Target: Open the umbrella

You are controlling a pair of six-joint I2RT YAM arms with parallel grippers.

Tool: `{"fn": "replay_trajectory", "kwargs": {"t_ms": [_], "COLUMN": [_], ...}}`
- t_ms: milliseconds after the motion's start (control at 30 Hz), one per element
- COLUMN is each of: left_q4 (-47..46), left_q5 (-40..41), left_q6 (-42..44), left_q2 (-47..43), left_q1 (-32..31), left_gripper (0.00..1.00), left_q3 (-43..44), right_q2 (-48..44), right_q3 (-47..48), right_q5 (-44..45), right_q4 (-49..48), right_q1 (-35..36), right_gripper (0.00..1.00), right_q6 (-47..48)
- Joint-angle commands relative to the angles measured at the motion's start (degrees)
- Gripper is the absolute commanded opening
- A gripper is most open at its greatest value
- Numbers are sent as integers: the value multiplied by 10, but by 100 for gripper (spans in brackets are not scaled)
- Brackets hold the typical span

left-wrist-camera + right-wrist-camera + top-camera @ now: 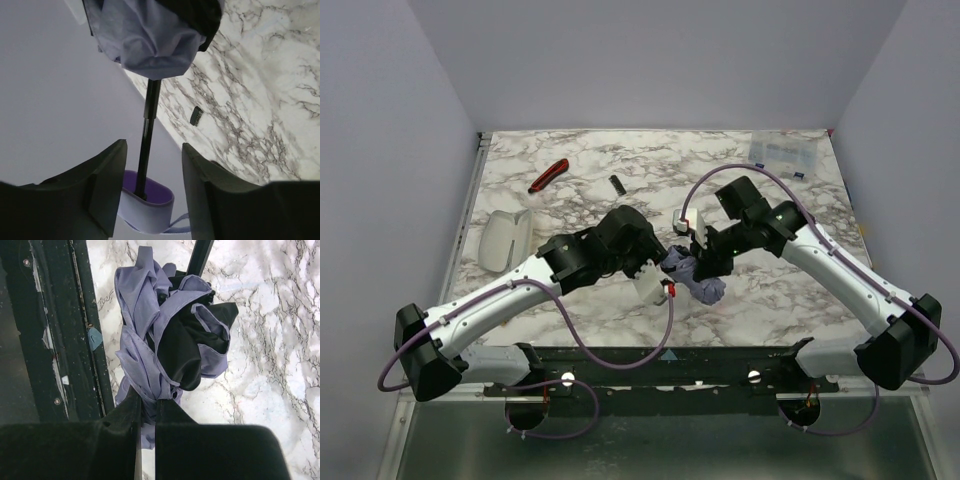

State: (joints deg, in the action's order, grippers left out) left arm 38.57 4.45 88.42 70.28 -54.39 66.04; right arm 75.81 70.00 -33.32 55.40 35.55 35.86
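Observation:
The umbrella (698,278) is folded and held above the table between both arms. In the left wrist view its lavender handle (147,205) sits between my left gripper's (152,146) fingers. The left finger lies against the handle and a thin gap shows at the right finger. The thin black shaft (149,115) runs up to the bunched fabric (150,40). In the right wrist view my right gripper (147,401) is shut on a pinch of lavender fabric (142,340), with black lining (182,345) showing beside it. In the top view the left gripper (655,278) and the right gripper (705,262) are close together.
A red and black cutter (548,176) and a small black piece (616,184) lie at the back left. A white case (505,240) lies at the left edge. A clear box (782,153) sits at the back right. The black frame rail (50,340) runs along the near edge.

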Motion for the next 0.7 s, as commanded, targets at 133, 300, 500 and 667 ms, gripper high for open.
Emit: {"fn": "replay_trajectory", "kwargs": {"t_ms": [133, 300, 500, 667], "left_q4": [-31, -45, -66, -15], "left_q5": [64, 64, 57, -7], "left_q6": [25, 51, 82, 27], "left_q2": [-9, -25, -35, -38], "left_q1": [60, 107, 170, 178], "left_gripper": [36, 35, 37, 15], "left_q3": [5, -14, -34, -21], "right_q2": [-8, -7, -2, 5], "right_q3": [7, -1, -17, -23], "right_q5": [17, 32, 52, 64], "right_q4": [25, 33, 48, 42], "right_q1": [0, 1, 1, 0], "right_gripper": [0, 0, 0, 0], "right_q6": [8, 19, 37, 50]}}
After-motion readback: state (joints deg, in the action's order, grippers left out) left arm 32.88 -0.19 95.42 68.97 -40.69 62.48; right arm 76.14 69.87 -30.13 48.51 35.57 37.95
